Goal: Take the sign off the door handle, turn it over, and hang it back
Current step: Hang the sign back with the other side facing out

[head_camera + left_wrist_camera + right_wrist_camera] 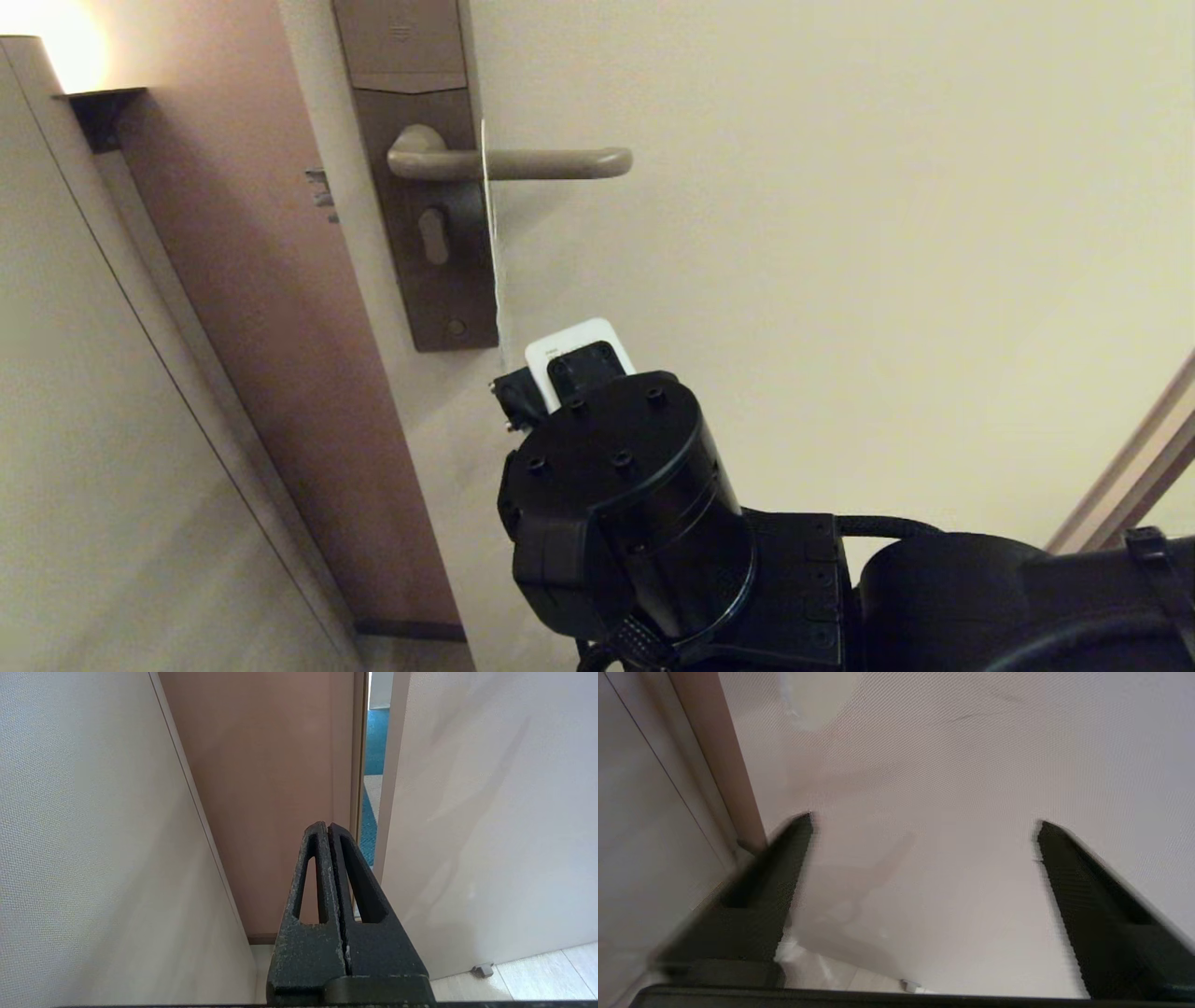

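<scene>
Hanging sign [489, 233] edge-on, right pincer [924, 826] spread

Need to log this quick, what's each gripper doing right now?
Left gripper: shut, empty, parked.
Right gripper: open, empty, below the sign.

One sign [489, 233], one door handle [523, 163], one lock plate [420, 271].

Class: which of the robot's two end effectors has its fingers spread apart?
The right end effector: fingers wide apart below the sign. The left end effector is pressed shut.
</scene>
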Motion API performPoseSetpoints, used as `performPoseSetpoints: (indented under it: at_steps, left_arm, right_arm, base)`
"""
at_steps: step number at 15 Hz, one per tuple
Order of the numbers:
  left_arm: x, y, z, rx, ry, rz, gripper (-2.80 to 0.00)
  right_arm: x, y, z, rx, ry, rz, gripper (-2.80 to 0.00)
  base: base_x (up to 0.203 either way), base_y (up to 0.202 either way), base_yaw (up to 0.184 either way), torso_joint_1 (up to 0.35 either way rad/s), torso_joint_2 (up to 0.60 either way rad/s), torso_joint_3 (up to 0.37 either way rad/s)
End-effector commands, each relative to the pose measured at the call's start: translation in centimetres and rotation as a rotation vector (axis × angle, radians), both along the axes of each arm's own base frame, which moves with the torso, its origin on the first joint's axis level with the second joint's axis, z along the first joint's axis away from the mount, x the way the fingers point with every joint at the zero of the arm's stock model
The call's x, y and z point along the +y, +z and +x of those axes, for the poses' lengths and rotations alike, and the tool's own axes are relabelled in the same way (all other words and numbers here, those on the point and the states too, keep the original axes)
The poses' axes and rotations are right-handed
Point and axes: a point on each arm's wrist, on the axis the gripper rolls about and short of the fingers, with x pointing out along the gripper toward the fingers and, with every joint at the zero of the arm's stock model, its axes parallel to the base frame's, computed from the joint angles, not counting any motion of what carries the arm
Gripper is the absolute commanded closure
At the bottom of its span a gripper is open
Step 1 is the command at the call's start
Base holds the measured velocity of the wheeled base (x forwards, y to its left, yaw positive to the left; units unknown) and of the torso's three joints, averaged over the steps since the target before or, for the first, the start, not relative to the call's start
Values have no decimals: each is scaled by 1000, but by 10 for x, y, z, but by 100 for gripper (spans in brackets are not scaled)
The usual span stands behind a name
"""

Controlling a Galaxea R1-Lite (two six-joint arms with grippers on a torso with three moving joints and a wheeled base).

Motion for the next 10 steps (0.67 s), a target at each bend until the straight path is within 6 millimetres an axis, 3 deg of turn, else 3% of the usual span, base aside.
performPoseSetpoints:
  at_steps: [1,10]
  left_arm:
    - [0,0,0,2,0,0,0]
    - [0,0,0,1,0,0,0]
  right_arm:
    - [0,0,1,-2,-5,1,0]
    - [-3,-7,5,3,-28,-25,0]
  base:
    - [0,0,0,0,0,0]
    - [0,0,0,0,0,0]
